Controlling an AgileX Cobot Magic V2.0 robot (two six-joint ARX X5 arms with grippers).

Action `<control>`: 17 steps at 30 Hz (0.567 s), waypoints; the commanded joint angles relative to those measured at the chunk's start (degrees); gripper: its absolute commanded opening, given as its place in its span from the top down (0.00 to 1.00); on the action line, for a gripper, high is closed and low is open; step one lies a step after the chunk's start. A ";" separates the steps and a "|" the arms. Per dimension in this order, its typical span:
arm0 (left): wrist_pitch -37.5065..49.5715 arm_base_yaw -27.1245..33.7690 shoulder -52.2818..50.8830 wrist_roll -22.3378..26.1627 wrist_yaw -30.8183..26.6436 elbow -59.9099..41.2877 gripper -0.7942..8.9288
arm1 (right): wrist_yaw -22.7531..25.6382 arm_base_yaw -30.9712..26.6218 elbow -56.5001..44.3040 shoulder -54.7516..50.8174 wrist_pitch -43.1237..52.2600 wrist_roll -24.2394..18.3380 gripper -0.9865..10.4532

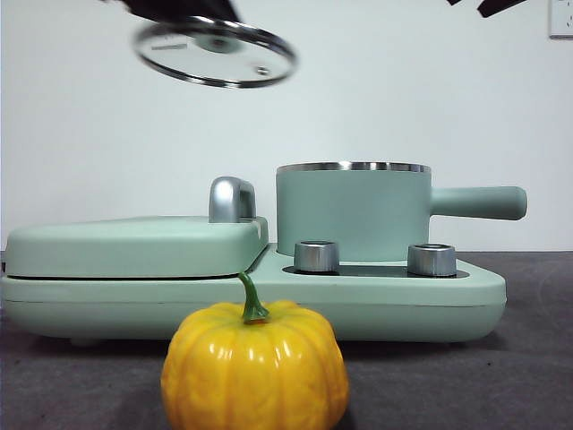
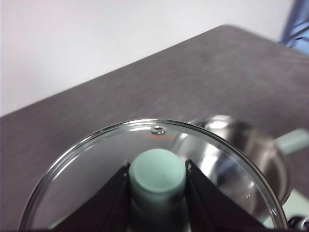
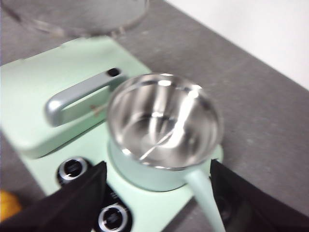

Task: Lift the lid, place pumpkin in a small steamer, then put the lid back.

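My left gripper (image 2: pixel 157 180) clamps the lid (image 1: pixel 215 52) by its knob, high and off the small steamer (image 1: pixel 354 211) — step one done. My right gripper (image 3: pixel 157 193) hangs open above the steamer; the pumpkin (image 1: pixel 255 367) sits on the table — unplaced.

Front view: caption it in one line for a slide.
Left gripper holds the glass lid high and tilted, steamer pot open, toy pumpkin waiting in front.
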 commanded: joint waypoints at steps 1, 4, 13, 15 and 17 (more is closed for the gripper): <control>-3.54 1.07 -3.08 0.26 -1.79 0.87 0.91 | -0.09 3.37 1.29 0.52 -1.42 -2.34 0.62; -5.44 3.45 -7.13 0.42 -2.51 -1.75 0.91 | -0.09 7.50 1.29 1.46 -3.17 -2.67 0.62; -11.39 11.85 -19.34 0.11 -2.60 -10.60 0.91 | -0.11 20.59 1.29 9.92 -7.45 -5.99 0.56; -12.39 13.35 -20.94 0.17 -2.60 -10.88 0.91 | -0.07 23.08 1.27 12.07 -7.39 -6.01 0.56; -12.55 14.69 -22.14 0.22 -2.60 -10.88 0.91 | -0.07 25.31 1.27 14.43 -7.21 -6.01 0.56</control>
